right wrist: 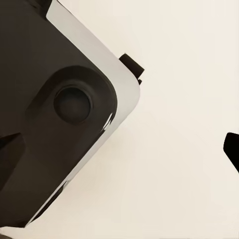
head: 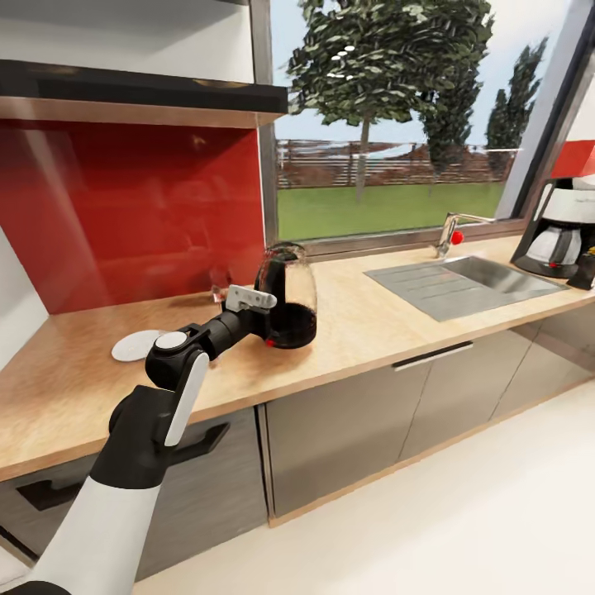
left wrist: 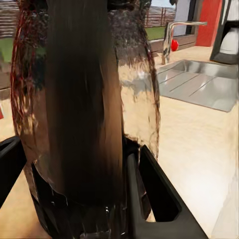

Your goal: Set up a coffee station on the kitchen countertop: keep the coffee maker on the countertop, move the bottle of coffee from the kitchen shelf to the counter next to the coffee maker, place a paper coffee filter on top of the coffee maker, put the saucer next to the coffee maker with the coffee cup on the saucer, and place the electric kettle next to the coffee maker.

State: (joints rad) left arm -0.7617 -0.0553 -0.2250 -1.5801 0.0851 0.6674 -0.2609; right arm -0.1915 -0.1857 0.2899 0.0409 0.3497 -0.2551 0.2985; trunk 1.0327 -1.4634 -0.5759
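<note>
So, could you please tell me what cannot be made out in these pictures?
- Left gripper: head view, fingertips hidden at the dome-shaped glass kettle; grip unclear.
- Black-framed coffee maker: cut off by the head view's edge.
- Right gripper: right wrist view, jaws out of frame except the fingertips.
- Round white saucer: partly behind the left arm.

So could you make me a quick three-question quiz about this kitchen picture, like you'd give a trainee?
1. True or false: the left gripper is at the kettle.
2. Where is the coffee maker? A) beyond the sink B) beside the saucer C) on the floor
3. Fill in: the saucer lies on the ____.

Key: 1 true; 2 A; 3 countertop.
</note>
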